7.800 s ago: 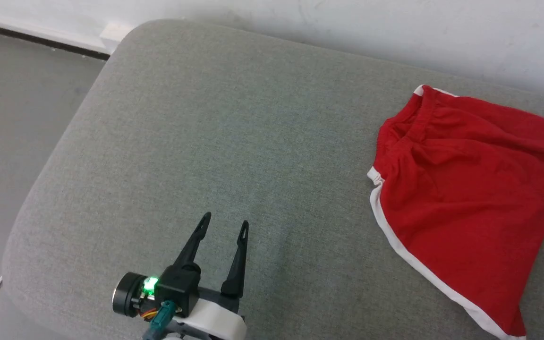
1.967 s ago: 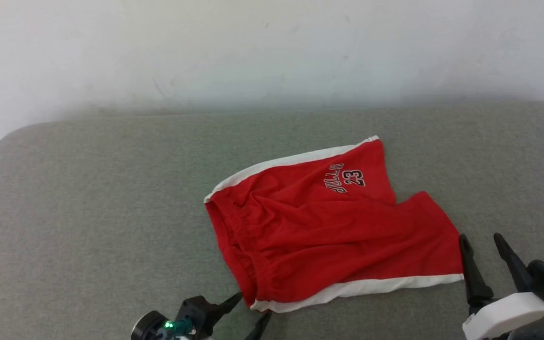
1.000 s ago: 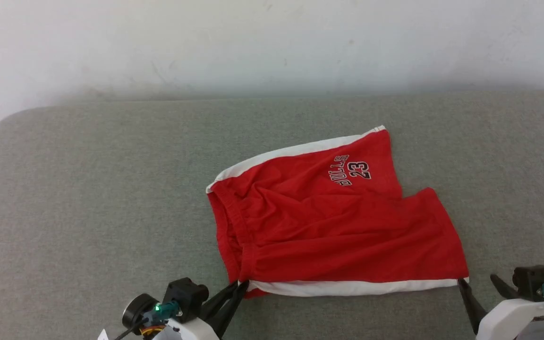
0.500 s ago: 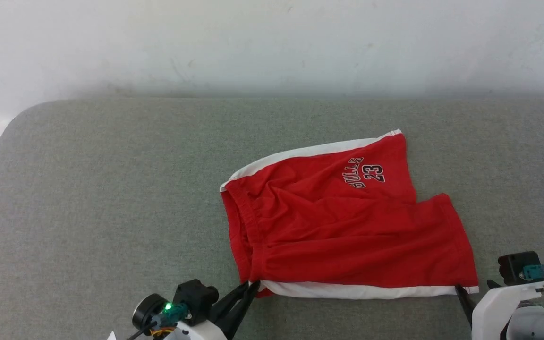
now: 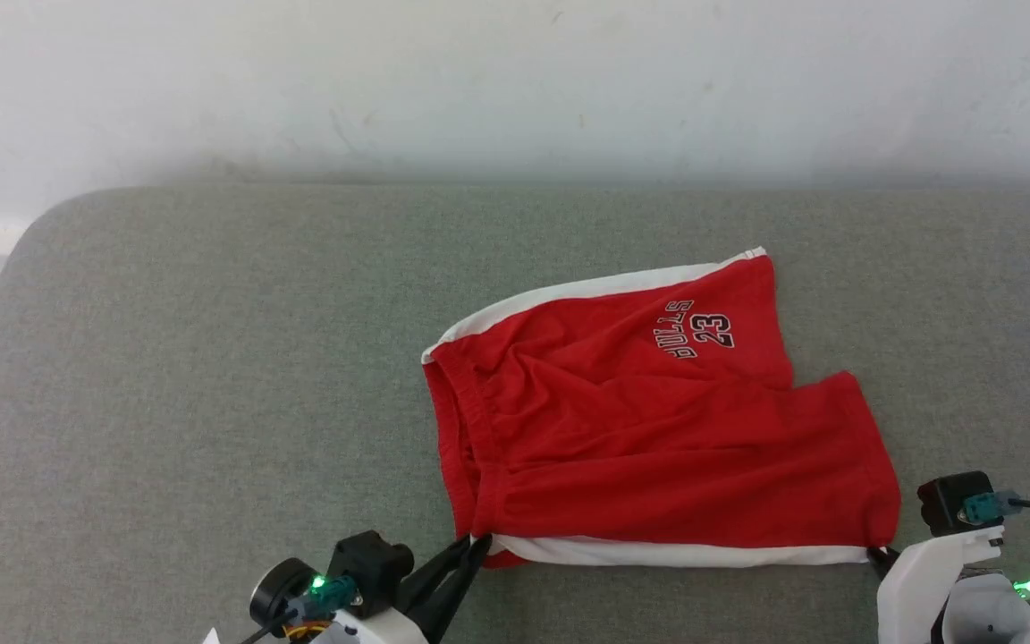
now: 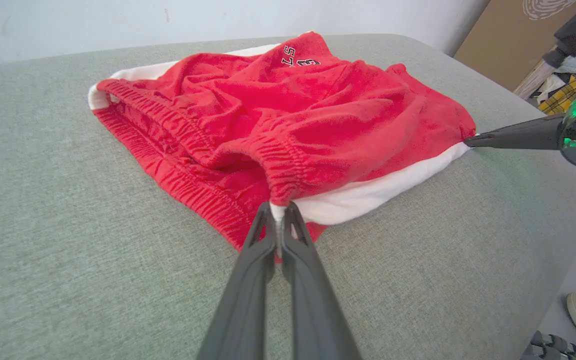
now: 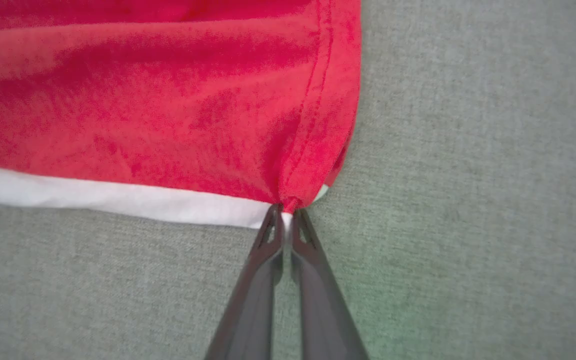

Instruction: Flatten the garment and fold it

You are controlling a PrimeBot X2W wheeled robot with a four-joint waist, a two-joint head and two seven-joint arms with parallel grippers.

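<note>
- The grey cushion (image 5: 211, 358) is soft and grippy-looking. If the cloth is dragged across it rather than lifted, I expect fresh creases instead of a flatter lie.
- The red shorts (image 5: 658, 447) lie right of the cushion's middle, close to its near edge, with the waistband toward the cushion's left end. The middle is rumpled and the far leg, the one with the lettering, sits askew of the near one. A fold made now would likely lock those wrinkles in. A hard pull toward the robot could slide the whole piece off the cushion's near edge.
- The left gripper (image 6: 279, 212) is at the shorts' near edge, its fingers pressed together on the waistband corner. Only the very tips bite a small tuck of cloth. A quick lift or sideways tug may pull it free.
- The right gripper (image 7: 285, 216) is further right along that near edge, its fingers closed on the hem corner of the near leg, again a thin tip-hold that could slip under tension.
- The lower waistband layer (image 6: 188, 195) rests on the cushion beneath the left pinch. It looks as if just the top layer is caught, so raising it may open the shorts like a bag.
</note>
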